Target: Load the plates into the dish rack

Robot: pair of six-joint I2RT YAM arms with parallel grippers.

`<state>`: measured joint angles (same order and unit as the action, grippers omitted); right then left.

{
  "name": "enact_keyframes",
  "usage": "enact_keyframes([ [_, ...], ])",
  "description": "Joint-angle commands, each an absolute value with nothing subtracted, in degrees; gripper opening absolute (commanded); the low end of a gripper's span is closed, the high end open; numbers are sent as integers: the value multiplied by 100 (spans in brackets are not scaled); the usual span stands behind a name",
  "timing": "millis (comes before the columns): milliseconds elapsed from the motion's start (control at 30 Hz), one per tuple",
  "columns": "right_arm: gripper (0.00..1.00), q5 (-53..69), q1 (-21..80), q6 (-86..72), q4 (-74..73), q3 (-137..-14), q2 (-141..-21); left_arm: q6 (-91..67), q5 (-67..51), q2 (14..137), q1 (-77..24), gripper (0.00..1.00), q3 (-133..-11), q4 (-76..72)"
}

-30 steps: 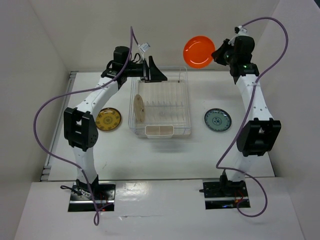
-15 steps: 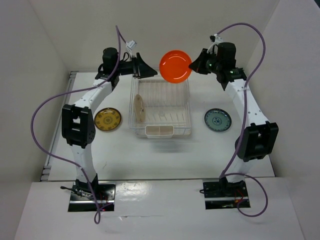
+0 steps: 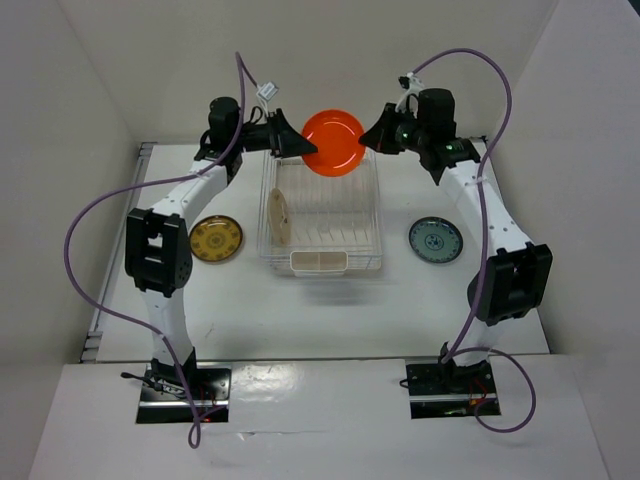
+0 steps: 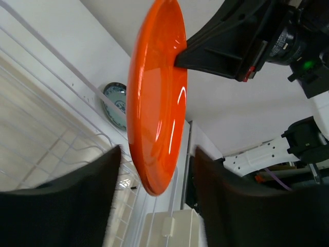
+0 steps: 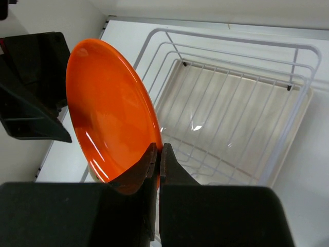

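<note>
Right jaws clamp orange plate (image 3: pixel 335 142) rim; left jaws open astride far edge. Premature release could drop plate onto dish rack (image 3: pixel 335 215) beneath.

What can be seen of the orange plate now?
The orange plate is plain, glossy and round, with a shallow raised rim. It is held tilted in the air over the far end of the dish rack, its rim pinched by the shut right tool. The open left tool straddles its opposite edge without visibly touching.
</note>
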<state>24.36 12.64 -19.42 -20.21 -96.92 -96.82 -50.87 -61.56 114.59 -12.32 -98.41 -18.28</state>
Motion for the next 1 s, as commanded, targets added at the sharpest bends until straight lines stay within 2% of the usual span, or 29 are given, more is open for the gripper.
enact_keyframes([
  [0,0,2514,1441,-1978,-1811,-9642,-9325,-4852,-6108,11312,-1274,56,-9940,-1864],
  [100,0,2461,1441,-1978,-1758,-9536,-9325,-4773,-5838,11312,-1274,36,-9888,-1802],
  [133,0,2461,1441,-1978,-1758,-9536,-9325,-4720,-5766,11251,-1274,23,-9888,-1654],
  [233,0,2408,1441,-1925,-1758,-9536,-9325,-4457,-5547,11197,-1274,4,-10010,-1390],
  [267,0,2408,1441,-1925,-1758,-9536,-9325,-4256,-5485,11197,-1335,0,-10133,-1058],
  [467,0,2408,1546,-1925,-1758,-9588,-9377,-3596,-4835,10960,-1520,0,-10257,-212],
  [500,4,2408,1547,-1925,-1827,-9589,-9378,-3595,-4721,10960,-1521,0,-10257,-124],
  [533,15,2347,1547,-1925,-1828,-9589,-9439,-3525,-4424,10829,-1573,0,-10257,-36],
  [567,32,2347,1547,-1925,-1880,-9641,-9439,-3524,-4273,10828,-1573,0,-10326,78],
  [600,62,2277,1547,-1925,-1950,-9642,-9439,-3446,-4150,10741,-1573,0,-10327,184],
  [633,75,2155,1547,-1925,-1951,-9642,-9439,-3358,-3896,10653,-1573,0,-10388,411],
  [667,82,2084,1547,-1925,-1951,-9642,-9439,-3305,-3746,10652,-1573,0,-10450,587],
  [700,85,2083,1547,-1925,-1951,-9642,-9439,-3244,-3614,10574,-1573,0,-10555,745],
  [800,100,1934,1547,-1925,-1837,-9580,-9299,-3112,-3113,10407,-1573,0,-10722,1361],
  [967,100,1251,1547,-1925,-1784,-9580,-9097,-2787,-1578,10160,-1635,0,-11091,2810],
])
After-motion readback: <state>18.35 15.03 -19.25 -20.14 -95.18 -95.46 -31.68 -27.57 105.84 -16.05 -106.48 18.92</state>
